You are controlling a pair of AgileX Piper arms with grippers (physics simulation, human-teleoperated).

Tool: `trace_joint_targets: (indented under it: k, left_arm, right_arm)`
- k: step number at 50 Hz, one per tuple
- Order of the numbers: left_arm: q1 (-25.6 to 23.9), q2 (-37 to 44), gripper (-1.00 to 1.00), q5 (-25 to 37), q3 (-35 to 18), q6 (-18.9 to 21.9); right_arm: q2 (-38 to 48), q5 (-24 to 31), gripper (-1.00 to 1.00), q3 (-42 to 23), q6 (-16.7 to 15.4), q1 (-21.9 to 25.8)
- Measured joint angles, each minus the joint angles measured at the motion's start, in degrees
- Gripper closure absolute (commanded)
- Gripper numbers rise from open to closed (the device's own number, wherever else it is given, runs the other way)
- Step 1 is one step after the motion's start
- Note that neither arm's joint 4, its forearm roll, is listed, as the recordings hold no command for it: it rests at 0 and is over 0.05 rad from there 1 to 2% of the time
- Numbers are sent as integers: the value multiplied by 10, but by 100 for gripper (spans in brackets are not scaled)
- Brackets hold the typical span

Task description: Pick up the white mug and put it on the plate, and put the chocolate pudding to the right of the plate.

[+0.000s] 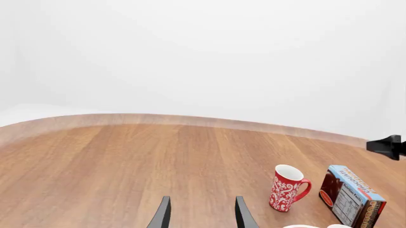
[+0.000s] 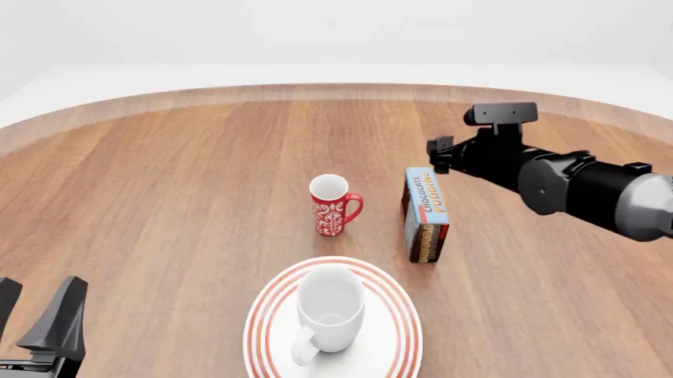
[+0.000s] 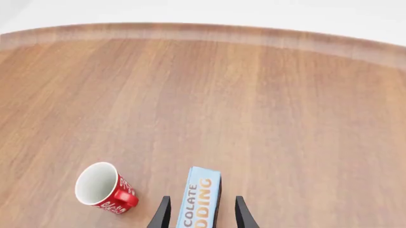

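Above and behind the chocolate pudding (image 3: 198,197) with my right pincer (image 3: 199,211), fingers spread.
White mug (image 2: 329,307) sits on the plate (image 2: 268,303); left pincer (image 1: 199,213) released, idle over the desk (image 2: 158,197).

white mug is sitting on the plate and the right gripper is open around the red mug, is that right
Not quite. The white mug is on the plate, but the right gripper is open above and behind the chocolate pudding, not the red mug, which stands apart beside it. The right wrist view shows the carton not yet between the fingers.
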Motion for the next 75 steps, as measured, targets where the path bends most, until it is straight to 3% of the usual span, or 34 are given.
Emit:
trace_joint_targets:
  k: [75]
  left_arm:
    - [1, 0, -100, -1, 0, -3]
  right_arm:
    - [95, -25, -100, -19, 4, 10]
